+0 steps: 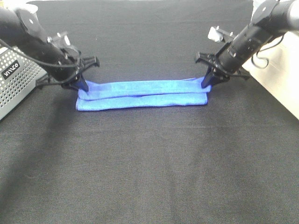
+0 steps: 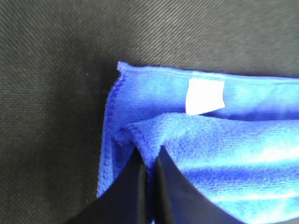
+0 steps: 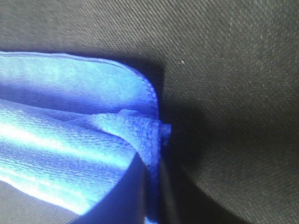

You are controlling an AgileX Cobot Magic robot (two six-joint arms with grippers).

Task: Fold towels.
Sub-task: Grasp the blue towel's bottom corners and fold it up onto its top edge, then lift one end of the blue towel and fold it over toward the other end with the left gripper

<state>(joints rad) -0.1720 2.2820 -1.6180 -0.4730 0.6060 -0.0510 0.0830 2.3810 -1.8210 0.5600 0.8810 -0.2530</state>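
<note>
White lettering, roughly "MIXCO", on grey basket

The left arm comes in from the left edge of the exterior view and slopes down toward the middle. Its left gripper is held low, with the black fingers pressed nearly together on a corner of the towel. The right arm mirrors it from the right, sloping down and inward, and the right gripper likewise pinches the fold at the opposite end between its closed fingers.
</note>
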